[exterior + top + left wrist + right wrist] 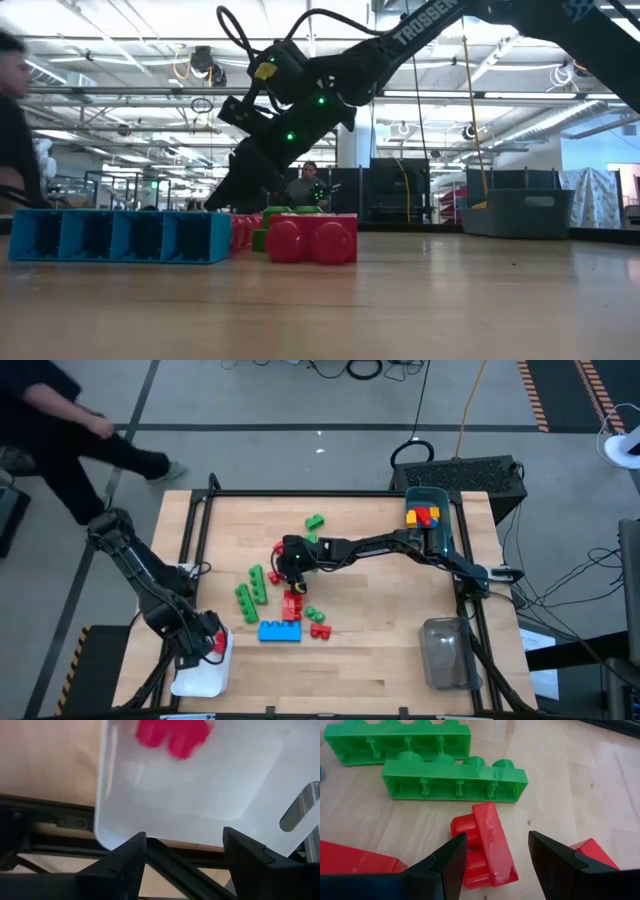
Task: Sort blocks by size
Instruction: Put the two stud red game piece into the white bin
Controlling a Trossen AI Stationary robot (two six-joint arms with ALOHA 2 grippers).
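My left gripper [184, 851] hangs open over the white bin [225, 785] at the table's near left corner. A red block [172, 737] shows inside the bin, beyond the fingertips and blurred. My right gripper [497, 851] is open at the table's middle [290, 565], tilted down. Its fingers stand on either side of a small red block [487, 842] lying on its side on the wood. Two long green blocks [455, 782] [395, 742] lie just beyond it. More red blocks [355, 857] [592, 852] lie beside the fingers.
A long blue block [280, 631], small red [320, 630] and green [310, 613] blocks lie near the front. One green block [314, 520] sits farther back. A teal bin [428, 515] with blocks is far right, a clear bin [443, 650] near right. A person [60, 430] walks beyond the far left corner.
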